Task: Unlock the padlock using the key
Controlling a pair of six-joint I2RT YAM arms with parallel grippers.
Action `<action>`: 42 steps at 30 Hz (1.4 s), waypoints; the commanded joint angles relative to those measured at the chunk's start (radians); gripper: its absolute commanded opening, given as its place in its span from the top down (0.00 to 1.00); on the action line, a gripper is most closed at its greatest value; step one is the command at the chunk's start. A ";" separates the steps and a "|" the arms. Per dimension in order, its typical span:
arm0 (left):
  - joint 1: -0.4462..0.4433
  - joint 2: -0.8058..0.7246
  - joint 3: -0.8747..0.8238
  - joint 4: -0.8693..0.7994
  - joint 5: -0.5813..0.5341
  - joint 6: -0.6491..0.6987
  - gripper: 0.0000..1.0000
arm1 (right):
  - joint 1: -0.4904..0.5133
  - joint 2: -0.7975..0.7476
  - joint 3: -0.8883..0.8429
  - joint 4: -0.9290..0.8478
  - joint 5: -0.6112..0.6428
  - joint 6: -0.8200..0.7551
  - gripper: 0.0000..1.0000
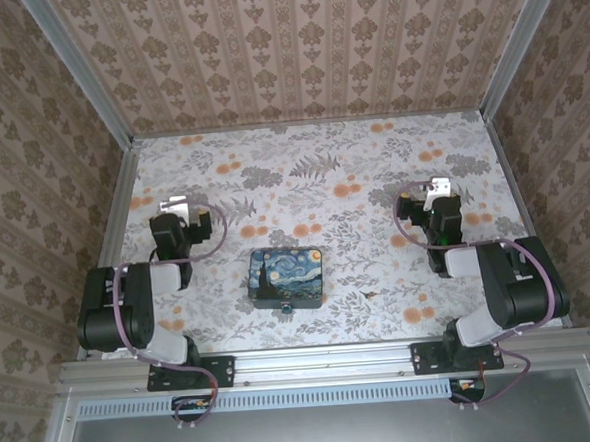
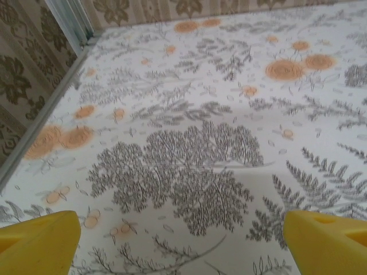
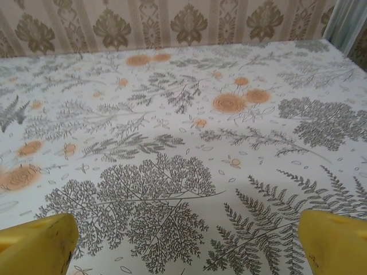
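Note:
A rectangular box [image 1: 287, 275] printed with a starry-night painting sits in the middle of the table. The padlock [image 1: 284, 308], tiny and dark, is at the box's near edge. Right of the box lies a small thin speck [image 1: 372, 294], too small to tell whether it is the key. My left gripper [image 1: 175, 202] is far left of the box, open, its yellow fingertips [image 2: 40, 243] wide apart over bare tablecloth. My right gripper [image 1: 436, 184] is to the box's right and farther back, also open, with nothing between its yellow fingertips [image 3: 40, 243].
The table [image 1: 322, 169] is covered by a floral cloth and walled on three sides by patterned panels [image 1: 305, 50]. An aluminium rail [image 1: 324, 361] runs along the near edge, where both arm bases are bolted.

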 commanded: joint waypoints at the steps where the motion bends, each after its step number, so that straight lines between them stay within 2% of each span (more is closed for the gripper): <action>1: -0.005 -0.039 0.043 -0.072 -0.008 -0.002 0.00 | -0.004 -0.069 -0.007 -0.030 0.036 0.016 0.00; 6: -0.038 -0.128 0.120 -0.284 -0.073 -0.010 0.00 | -0.002 -0.242 0.064 -0.340 0.008 0.098 0.00; 9: -0.047 -0.213 0.212 -0.548 -0.095 -0.126 0.00 | 0.028 -0.340 0.105 -0.526 -0.019 0.111 0.00; 13: -0.071 -0.296 0.328 -0.858 -0.086 -0.321 0.00 | 0.037 -0.448 0.198 -0.819 -0.191 0.197 0.00; 16: -0.102 -0.348 0.369 -1.027 -0.065 -0.424 0.00 | 0.065 -0.501 0.221 -0.915 -0.303 0.303 0.02; 20: -0.142 -0.427 0.367 -1.175 0.034 -0.499 0.00 | 0.162 -0.523 0.243 -1.015 -0.397 0.439 0.09; 26: -0.198 -0.481 0.330 -1.284 0.234 -0.589 0.03 | 0.431 -0.444 0.285 -1.082 -0.385 0.618 0.18; 32: -0.331 -0.462 0.301 -1.314 0.318 -0.618 0.09 | 0.615 -0.363 0.291 -1.062 -0.332 0.759 0.25; 38: -0.412 -0.512 0.226 -1.297 0.359 -0.686 0.16 | 0.698 -0.331 0.259 -1.038 -0.300 0.823 0.27; 39: -0.447 -0.524 0.216 -1.302 0.356 -0.692 0.17 | 0.703 -0.327 0.250 -1.022 -0.303 0.830 0.27; 42: -0.465 -0.563 0.184 -1.318 0.350 -0.705 0.18 | 0.718 -0.307 0.234 -0.978 -0.307 0.847 0.28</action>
